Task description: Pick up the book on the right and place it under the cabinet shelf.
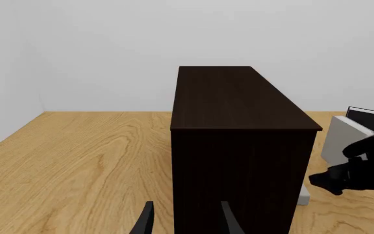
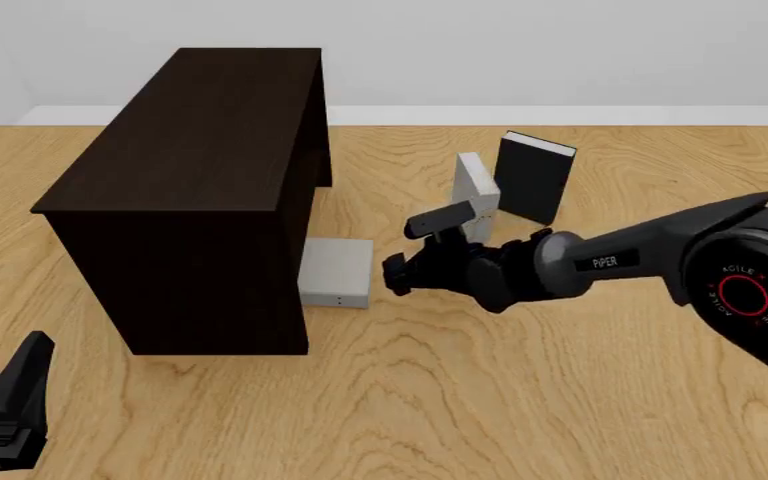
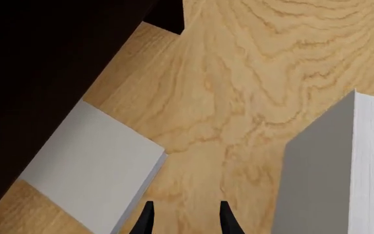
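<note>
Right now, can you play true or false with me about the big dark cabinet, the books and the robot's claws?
1. A thin light grey book lies flat, partly tucked under the big dark brown cabinet. True.
2. The right gripper is squeezing that book. False: its fingers are empty, a little apart from the book's edge.
3. A black-covered book stands upright on the wooden table. True.
4. A second grey book lies on top of the cabinet. False: it stands on the table beside the black one.
5. The left gripper holds a book. False: it holds nothing.
</note>
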Controlling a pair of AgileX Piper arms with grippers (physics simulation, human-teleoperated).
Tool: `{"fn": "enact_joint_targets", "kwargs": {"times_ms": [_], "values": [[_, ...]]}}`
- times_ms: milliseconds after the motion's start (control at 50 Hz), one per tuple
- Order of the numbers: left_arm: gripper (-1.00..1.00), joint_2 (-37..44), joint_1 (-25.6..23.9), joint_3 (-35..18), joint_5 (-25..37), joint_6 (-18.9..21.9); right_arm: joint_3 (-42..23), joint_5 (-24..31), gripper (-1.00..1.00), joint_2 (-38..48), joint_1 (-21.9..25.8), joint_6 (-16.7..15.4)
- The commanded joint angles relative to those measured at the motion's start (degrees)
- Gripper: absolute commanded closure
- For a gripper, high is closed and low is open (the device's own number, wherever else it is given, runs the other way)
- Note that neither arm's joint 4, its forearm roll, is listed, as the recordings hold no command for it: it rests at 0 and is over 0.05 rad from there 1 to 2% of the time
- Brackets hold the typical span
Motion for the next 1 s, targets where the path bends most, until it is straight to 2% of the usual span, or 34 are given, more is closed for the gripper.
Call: {"fn": "enact_joint_targets", "kwargs": {"times_ms": [20, 560, 1000], "values": [[-1.0, 0.0, 0.0, 0.0, 0.0, 0.0, -1.5, 0.0, -1.0, 2.6, 0.1, -0.8], [-1.0, 0.0, 0.0, 0.0, 0.0, 0.0, -6.4, 1.0, -1.0, 6.9, 0.6, -1.6], [-1.0, 0.0, 0.0, 0.0, 0.0, 0.0, -9.0, 2.1, -1.0, 6.2, 2.4, -2.2]]}}
